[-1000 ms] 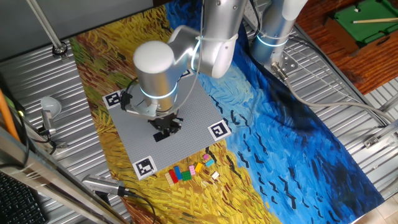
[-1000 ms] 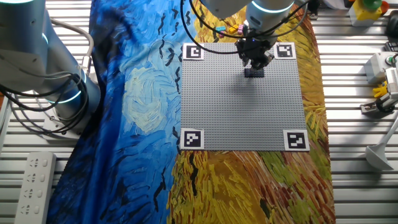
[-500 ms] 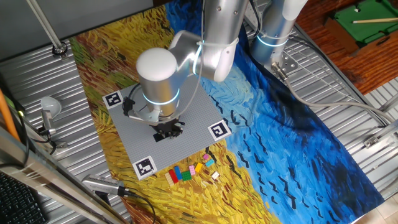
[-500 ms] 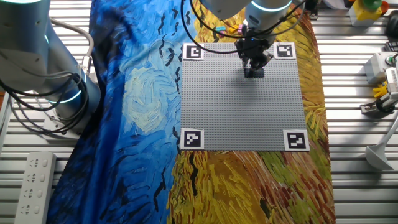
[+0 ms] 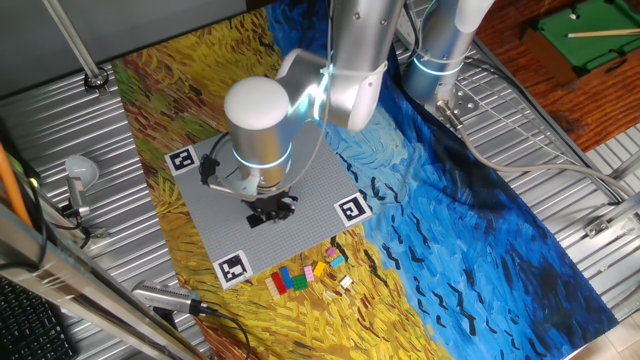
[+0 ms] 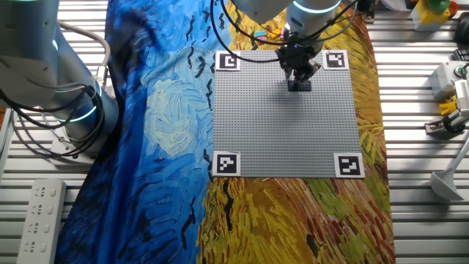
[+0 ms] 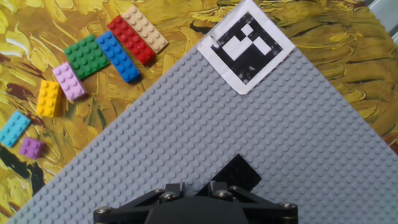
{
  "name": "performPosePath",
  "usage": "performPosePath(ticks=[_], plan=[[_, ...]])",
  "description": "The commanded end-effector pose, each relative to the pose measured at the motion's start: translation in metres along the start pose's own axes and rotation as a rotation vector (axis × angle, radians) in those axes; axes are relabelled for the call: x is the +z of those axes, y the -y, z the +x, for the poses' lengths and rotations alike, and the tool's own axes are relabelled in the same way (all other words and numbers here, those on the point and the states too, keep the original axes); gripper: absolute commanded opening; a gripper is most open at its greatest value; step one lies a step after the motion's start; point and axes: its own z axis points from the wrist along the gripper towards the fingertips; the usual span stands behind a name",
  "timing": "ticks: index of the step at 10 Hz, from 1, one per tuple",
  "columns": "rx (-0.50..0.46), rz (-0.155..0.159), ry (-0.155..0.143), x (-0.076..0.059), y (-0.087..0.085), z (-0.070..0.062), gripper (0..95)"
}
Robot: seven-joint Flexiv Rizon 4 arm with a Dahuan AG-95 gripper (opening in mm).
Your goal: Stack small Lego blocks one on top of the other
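Jaws [image 7: 198,193] low over flat black rectangular plastic brick [image 7: 239,175] on grey studded baseplate [image 7: 292,118]; open or closed: slightly open. Risk: misaligned studs, brick skews.

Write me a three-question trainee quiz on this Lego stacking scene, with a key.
1. True or false: the black brick sits on the grey baseplate.
2. Which loose brick lies between the green brick and the red brick in the hand view? A) blue B) yellow C) white
3. Fill in: the loose bricks lie on the painted cloth, ____ the baseplate.

Key
1. True; it lies just beyond the gripper, whose black fingers show in the fixed camera views.
2. A, the blue brick.
3. Off (beside); none of them rests on the studs.
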Motion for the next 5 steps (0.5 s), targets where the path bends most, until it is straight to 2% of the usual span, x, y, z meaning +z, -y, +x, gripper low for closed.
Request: performPosePath(ticks=[1, 4, 5], plan=[[-0.001, -0.005, 0.006, -0.0040, 0.0000, 0.0025, 19.0], [-0.007, -0.004, 0.003, -0.0015, 0.0053, 0.0001, 19.0], [-0.015, -0.002, 0.003, 0.0040, 0.0089, -0.0003, 19.0]])
